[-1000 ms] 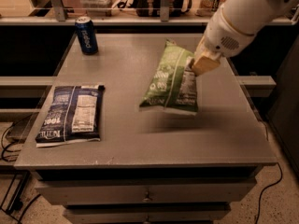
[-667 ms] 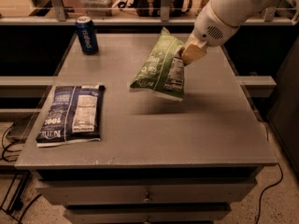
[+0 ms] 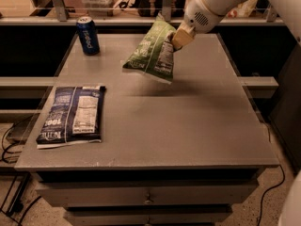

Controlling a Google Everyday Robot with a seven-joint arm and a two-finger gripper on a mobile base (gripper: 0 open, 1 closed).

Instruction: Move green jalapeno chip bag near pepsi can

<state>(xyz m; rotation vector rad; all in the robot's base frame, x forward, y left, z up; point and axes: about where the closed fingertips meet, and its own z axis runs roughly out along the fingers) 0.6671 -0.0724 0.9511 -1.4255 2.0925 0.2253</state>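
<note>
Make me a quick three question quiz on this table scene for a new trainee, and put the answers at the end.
1. True or false: the green chip bag is lying flat on the table.
2. Where does the blue can stand? A) at the table's back left corner B) at its front right corner C) on top of a chip bag
3. Fill in: in the camera view, the dark blue chip bag lies flat near the table's front ____ corner.

Key:
1. False. The gripper, above the back of the table, is shut on the green chip bag's upper corner and holds it in the air.
2. A
3. left
</note>
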